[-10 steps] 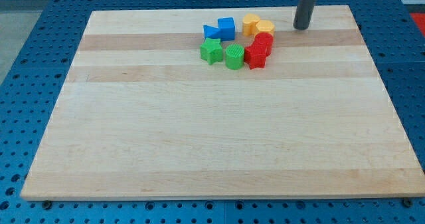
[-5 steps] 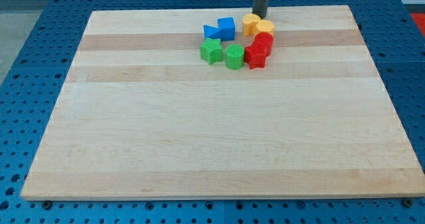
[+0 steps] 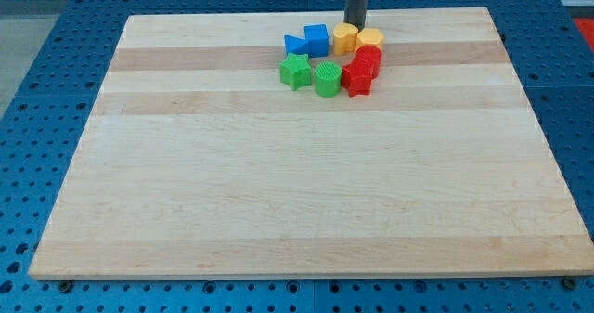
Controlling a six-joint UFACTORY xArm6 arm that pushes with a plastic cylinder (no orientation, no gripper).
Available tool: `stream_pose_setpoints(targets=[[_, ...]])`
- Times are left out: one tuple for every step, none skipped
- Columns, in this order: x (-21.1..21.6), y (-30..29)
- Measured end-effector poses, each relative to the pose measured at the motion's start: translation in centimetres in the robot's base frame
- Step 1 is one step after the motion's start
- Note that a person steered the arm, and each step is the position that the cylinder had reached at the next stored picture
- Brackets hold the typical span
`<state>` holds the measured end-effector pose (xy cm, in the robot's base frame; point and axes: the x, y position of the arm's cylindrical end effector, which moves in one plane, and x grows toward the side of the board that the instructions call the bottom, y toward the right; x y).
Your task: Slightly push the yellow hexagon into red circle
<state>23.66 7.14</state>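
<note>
Two yellow blocks sit near the board's top edge: one (image 3: 344, 38) on the left and one (image 3: 370, 39) on the right, touching each other; which is the hexagon I cannot tell for sure. Just below the right one is a red round block (image 3: 369, 58), with a red star-like block (image 3: 357, 79) under it. My tip (image 3: 355, 22) stands right behind the left yellow block, at its top edge, touching or nearly touching it.
A blue triangle-like block (image 3: 294, 44) and a blue cube (image 3: 316, 40) lie left of the yellow blocks. A green star-like block (image 3: 295, 71) and a green round block (image 3: 328, 79) lie below them. The wooden board (image 3: 297, 183) lies on a blue pegboard table.
My tip has moved from the board's top right leftward to just behind the yellow blocks. The left yellow block has shifted slightly down and left.
</note>
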Motion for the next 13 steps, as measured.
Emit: stream_pose_setpoints(targets=[[0.1,0.0],[0.1,0.2],[0.1,1.8],[0.1,3.1],[0.2,3.1],[0.8,2.7],[1.4,2.7],[1.4,2.7],[1.4,2.6],[1.9,2.6],[2.5,2.6],[2.5,2.6],[2.0,2.8]])
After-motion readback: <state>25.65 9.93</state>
